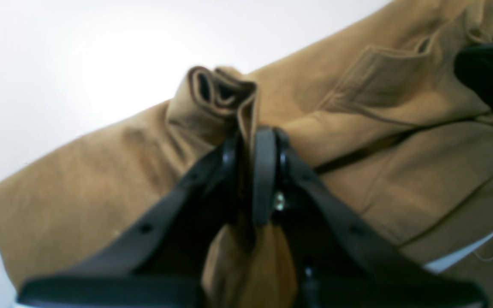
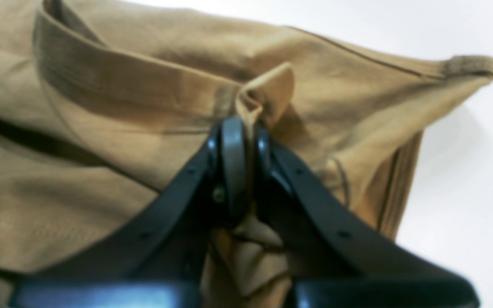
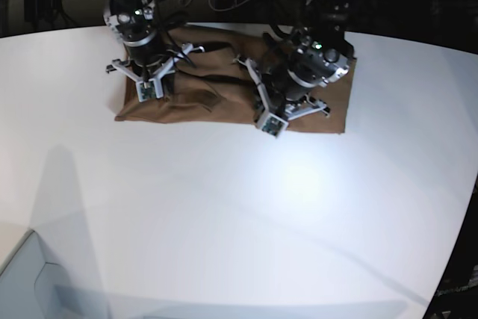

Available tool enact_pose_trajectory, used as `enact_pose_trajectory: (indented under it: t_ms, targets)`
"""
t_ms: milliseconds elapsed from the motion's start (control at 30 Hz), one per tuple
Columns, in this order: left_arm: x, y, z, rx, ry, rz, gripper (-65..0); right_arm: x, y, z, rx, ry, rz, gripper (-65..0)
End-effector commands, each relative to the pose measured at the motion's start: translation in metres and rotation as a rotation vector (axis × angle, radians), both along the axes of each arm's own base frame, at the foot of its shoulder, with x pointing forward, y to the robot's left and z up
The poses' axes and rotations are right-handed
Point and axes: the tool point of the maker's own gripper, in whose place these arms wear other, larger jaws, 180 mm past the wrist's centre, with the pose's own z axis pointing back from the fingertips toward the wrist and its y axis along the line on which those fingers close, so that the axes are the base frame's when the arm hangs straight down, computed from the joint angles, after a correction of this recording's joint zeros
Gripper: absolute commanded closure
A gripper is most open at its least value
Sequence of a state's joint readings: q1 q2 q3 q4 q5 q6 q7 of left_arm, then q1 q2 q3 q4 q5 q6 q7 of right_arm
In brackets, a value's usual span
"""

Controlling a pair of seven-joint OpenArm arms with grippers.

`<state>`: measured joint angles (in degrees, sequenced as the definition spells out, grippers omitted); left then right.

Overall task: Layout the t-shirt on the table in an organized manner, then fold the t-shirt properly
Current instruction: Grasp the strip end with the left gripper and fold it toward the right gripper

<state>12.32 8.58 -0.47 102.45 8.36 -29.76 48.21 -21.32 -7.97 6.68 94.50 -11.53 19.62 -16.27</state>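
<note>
At the far side of the table [image 3: 224, 207], the right gripper [image 2: 244, 128], then the left gripper [image 1: 255, 137], each clamp a pinch of the rumpled t-shirt [image 3: 216, 95]. Layout appears unfinished; folding remains.

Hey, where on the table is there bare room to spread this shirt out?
Bare table spans everything in front of the t-shirt, to both side edges. It is crowded at the back, where the left gripper and right gripper pinch the cloth.

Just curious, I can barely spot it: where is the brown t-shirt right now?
In the base view the t-shirt lies at the far side of the white table, under both arms, each end effector pinching its cloth.
</note>
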Motion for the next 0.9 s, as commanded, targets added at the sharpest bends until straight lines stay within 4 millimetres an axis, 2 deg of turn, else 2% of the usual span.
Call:
enact_pose_trajectory:
  t_ms: [0, 67, 167, 433, 800, 867]
  targets:
    - [0.007, -0.013, 0.014, -0.039, -0.045, -0.017, -0.1, 0.003, 0.002, 0.006, 0.012, -0.025, -0.006, -2.3]
    - [0.004, -0.025, 0.016, -0.045, -0.048, -0.054, -0.1, 0.005, 0.002, 0.007, 0.012, -0.028, -0.005, -2.3]
    - [0.000, -0.034, 0.016, -0.048, -0.046, -0.080, -0.1, 0.005, 0.002, 0.007, 0.012, -0.028, -0.005, -2.3]
    - [0.000, -0.036, 0.016, -0.049, -0.049, -0.087, -0.1, 0.005, 0.002, 0.007, 0.012, -0.028, -0.005, -2.3]
    - [-0.011, -0.039, -0.011, -0.042, 0.035, -0.099, -0.3, 0.006, 0.002, 0.008, 0.012, -0.031, -0.005, -2.3]
    - [-0.010, -0.039, -0.009, -0.044, 0.029, -0.098, -3.4, 0.006, 0.002, 0.008, 0.012, -0.031, -0.005, -2.3]
